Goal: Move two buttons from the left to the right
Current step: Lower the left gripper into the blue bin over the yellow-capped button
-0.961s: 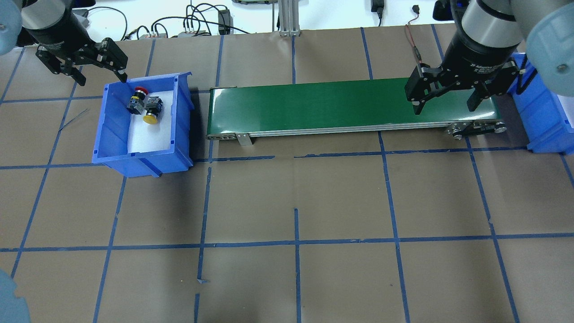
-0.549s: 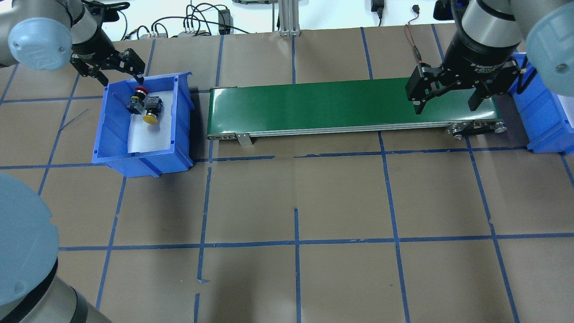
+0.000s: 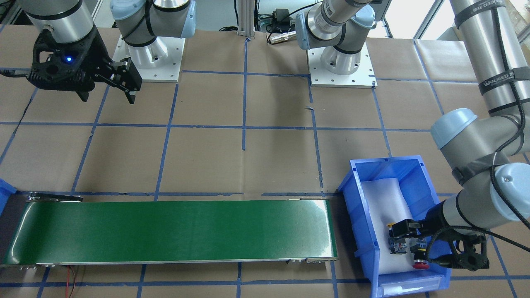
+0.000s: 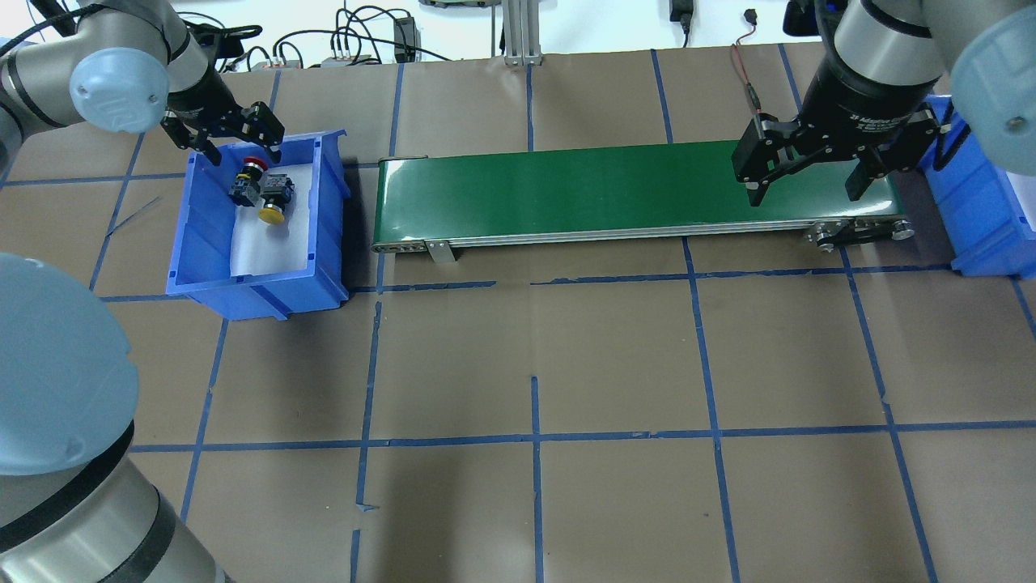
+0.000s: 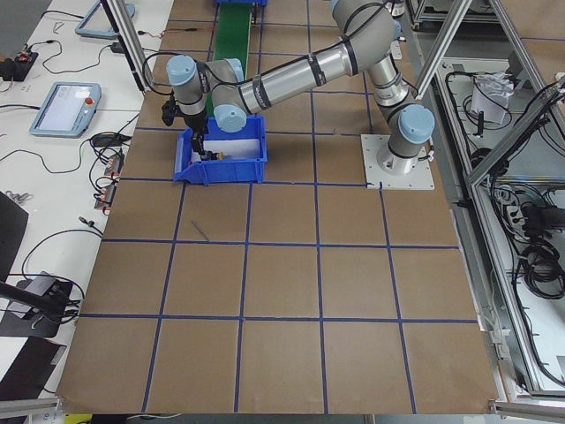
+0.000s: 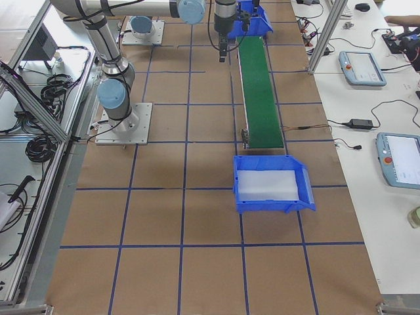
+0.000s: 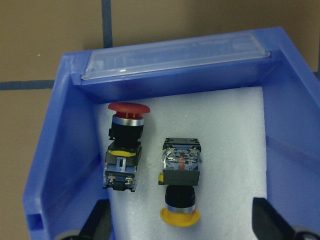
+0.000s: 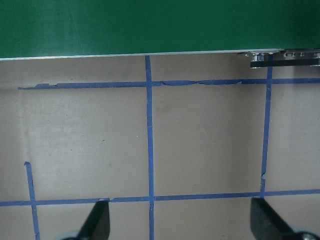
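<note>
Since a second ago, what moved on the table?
The left tool came down over the blue bin and hangs open over its far end, holding nothing. The red button and the yellow button lie unmoved inside; the right tool stayed open over the tiles beside the green belt.

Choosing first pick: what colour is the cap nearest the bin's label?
Red cap; left wrist view.

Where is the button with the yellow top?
In the overhead view, the yellow-capped push-button lies in the blue plastic bin on the left, beside the red-capped push-button.
</note>
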